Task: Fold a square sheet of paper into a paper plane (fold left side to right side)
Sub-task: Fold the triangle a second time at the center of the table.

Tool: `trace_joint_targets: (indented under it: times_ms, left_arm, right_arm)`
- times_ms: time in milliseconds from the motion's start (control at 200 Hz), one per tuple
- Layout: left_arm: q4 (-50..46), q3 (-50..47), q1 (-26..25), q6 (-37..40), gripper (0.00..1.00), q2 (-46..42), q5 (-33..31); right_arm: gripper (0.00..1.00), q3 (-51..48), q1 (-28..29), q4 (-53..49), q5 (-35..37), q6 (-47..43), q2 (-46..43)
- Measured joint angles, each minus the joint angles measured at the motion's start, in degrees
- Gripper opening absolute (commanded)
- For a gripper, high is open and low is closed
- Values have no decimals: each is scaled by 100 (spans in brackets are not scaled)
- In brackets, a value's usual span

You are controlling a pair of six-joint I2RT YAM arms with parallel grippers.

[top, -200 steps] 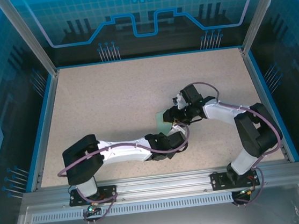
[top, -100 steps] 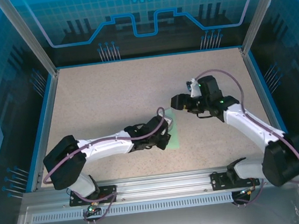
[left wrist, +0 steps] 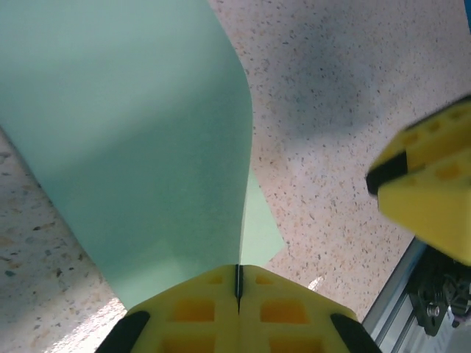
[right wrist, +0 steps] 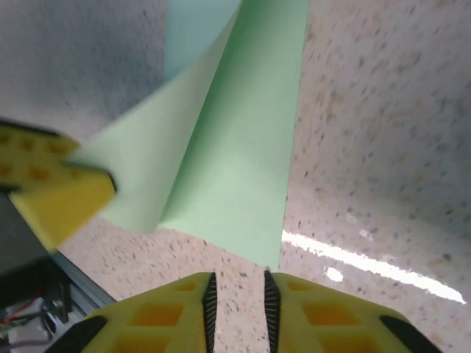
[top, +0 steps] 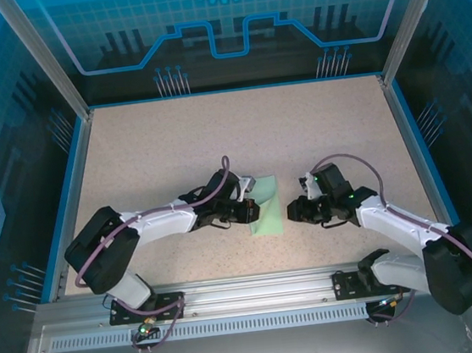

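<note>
- The square sheet of paper (top: 269, 215) lies just 5 o'clock of the surface's (top: 172, 141) centre, with its 9 o'clock side curled up.
- The left jaws are clamped on that raised edge, likely to carry it toward 3 o'clock.
- The right jaws, a slit apart and empty, hover at the sheet's 3 o'clock edge, probably to steady it.

Paper (top: 269, 211) on table (top: 164, 142); between left hand (top: 254, 211) and right hand (top: 295, 212)

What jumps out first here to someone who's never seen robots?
A pale green sheet of paper lies on the speckled table, its left edge lifted and curling over. The left claw pinches that edge; the right claw waits slightly open beside the sheet's right edge.
</note>
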Motion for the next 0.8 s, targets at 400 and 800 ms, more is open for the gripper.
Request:
trace_joint_targets:
  times_ms: [400, 800]
  left_arm:
    - [-144, 0, 234, -221, 4, 199, 142]
    - [-662, 293, 306, 236, 4, 426, 9]
  right_arm:
    - [19, 214, 946, 149, 699, 240, 1051]
    - [19, 610, 1130, -57, 1121, 302, 1650]
